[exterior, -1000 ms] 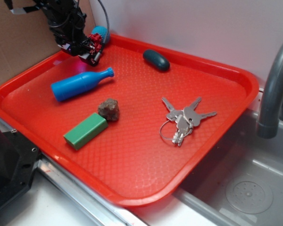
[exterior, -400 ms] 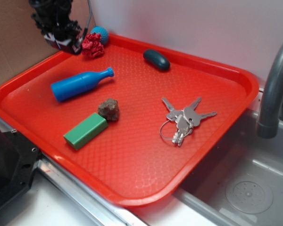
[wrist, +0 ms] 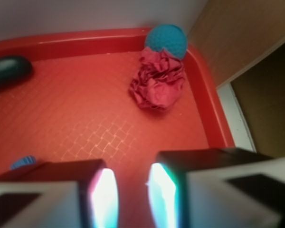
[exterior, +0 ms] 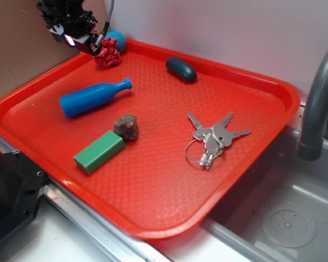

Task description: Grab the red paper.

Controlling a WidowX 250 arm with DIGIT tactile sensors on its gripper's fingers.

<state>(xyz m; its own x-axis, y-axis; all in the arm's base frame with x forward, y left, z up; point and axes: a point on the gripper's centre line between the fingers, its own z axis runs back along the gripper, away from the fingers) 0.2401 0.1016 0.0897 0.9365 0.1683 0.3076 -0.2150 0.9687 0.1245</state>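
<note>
The red paper (exterior: pixel 108 54) (wrist: pixel 157 84) is a small dark red crumpled wad lying on the red tray (exterior: pixel 164 174) in its far left corner, touching a teal ball (exterior: pixel 117 39) (wrist: pixel 167 40). My gripper (exterior: pixel 94 47) (wrist: pixel 131 190) hovers just left of the wad, above the tray's corner. It is open, and only the tray floor shows between its fingers. In the wrist view the paper lies ahead of the fingertips and slightly to the right, well apart from them.
On the tray lie a blue bottle (exterior: pixel 93 97), a brown rock (exterior: pixel 126 126), a green block (exterior: pixel 99 151), keys (exterior: pixel 212 142) and a dark teal oval (exterior: pixel 181 69). A cardboard wall (exterior: pixel 16 60) stands at left, and a grey faucet (exterior: pixel 317 109) over a sink at right.
A second ago the red paper was between my fingers. It now lies loose by the teal ball, and my gripper has drawn back up and to the left.
</note>
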